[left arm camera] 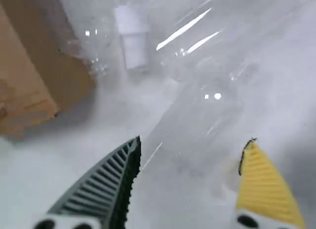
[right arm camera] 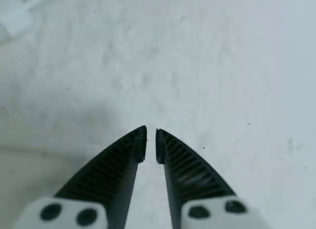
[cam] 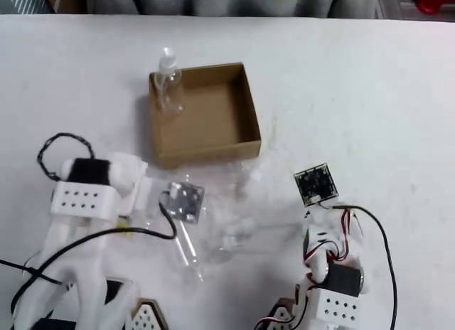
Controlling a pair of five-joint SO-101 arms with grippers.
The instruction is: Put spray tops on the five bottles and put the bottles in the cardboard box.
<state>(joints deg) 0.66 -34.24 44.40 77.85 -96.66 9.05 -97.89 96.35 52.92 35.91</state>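
A brown cardboard box [cam: 213, 120] stands open at mid-table. One clear bottle [cam: 169, 84] with a white spray top stands upright in its far left corner. Several clear bottles [cam: 245, 230] lie on the table in front of the box. My left gripper [left arm camera: 195, 142] is open, its grey and yellow fingers on either side of a lying clear bottle [left arm camera: 197, 125], not closed on it. A white spray top [left arm camera: 132, 36] lies beyond, near the box wall [left arm camera: 29, 81]. My right gripper [right arm camera: 151, 137] is shut and empty above bare table, with a white spray top [right arm camera: 15, 14] at the frame's corner.
The left arm [cam: 82, 195] sits at the front left with a black cable looped beside it. The right arm [cam: 327, 273] is at the front right. White table [cam: 355, 95] stretches to the right of the box and behind it.
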